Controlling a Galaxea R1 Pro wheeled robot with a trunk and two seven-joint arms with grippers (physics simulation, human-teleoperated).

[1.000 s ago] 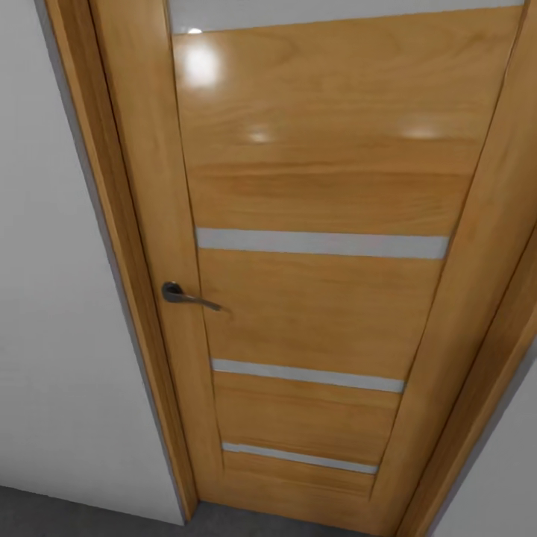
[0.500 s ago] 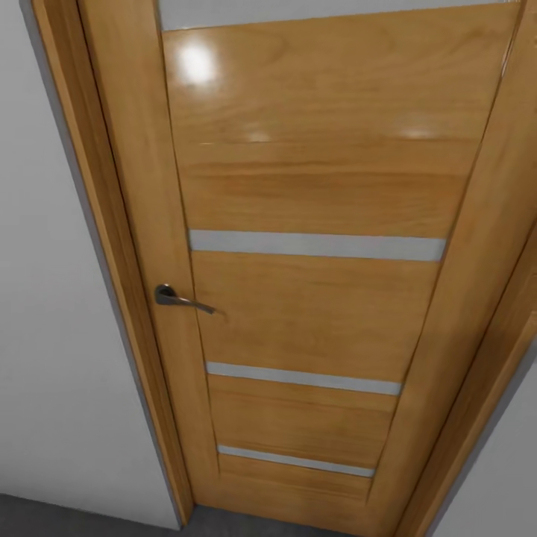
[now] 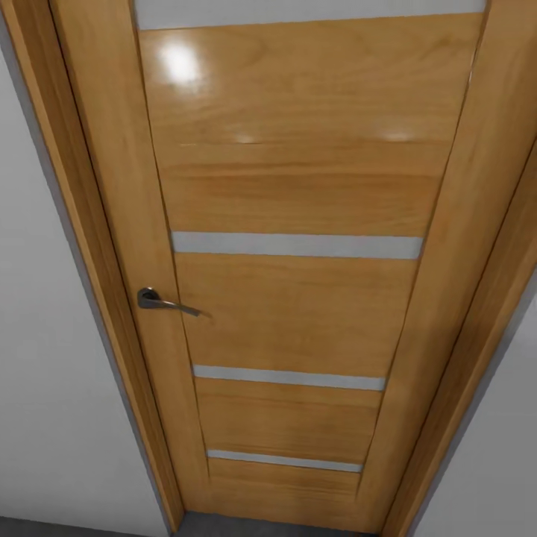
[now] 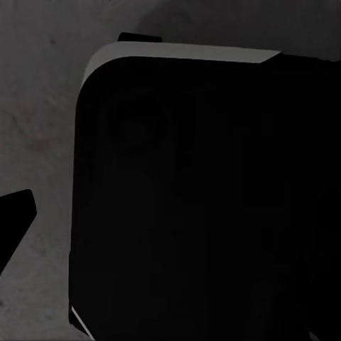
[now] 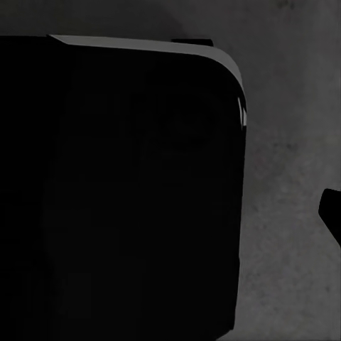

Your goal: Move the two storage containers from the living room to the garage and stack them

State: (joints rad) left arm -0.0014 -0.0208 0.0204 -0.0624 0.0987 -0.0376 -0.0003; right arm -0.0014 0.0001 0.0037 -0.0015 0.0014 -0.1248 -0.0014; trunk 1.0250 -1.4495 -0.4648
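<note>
Left gripper [image 4: 13, 222] shows just one dark tip at the edge of its wrist view, and right gripper [image 5: 331, 213] shows just one dark tip too. With so little to see, I cannot tell if either one is spread wide or pressed together, or if it holds anything.

Both grippers point down at the floor [image 4: 35, 106], which is smooth, dark grey and a bit blotchy. It lies under them and fills the space around each tip. No wood planks are under them, just this grey floor [image 5: 291, 114].

Next to each tip, with a gap of grey floor between, sits a big black block [image 4: 199, 199] with round corners and a thin pale edge. The same kind of black block [image 5: 128, 199] sits beside the right tip.

High above where the grippers look, the head view faces a big shut wooden door [image 3: 298, 186]. It is honey brown and shiny, with small bright spots [image 3: 179, 63] of light near its top. A wooden frame [image 3: 89, 224] runs around it, and a plain white wall [image 3: 45, 373] stands on both sides. Pale grey strips [image 3: 297, 245] cross the door from side to side. A small dark metal handle [image 3: 165, 301] sticks out on the door's left side.
</note>
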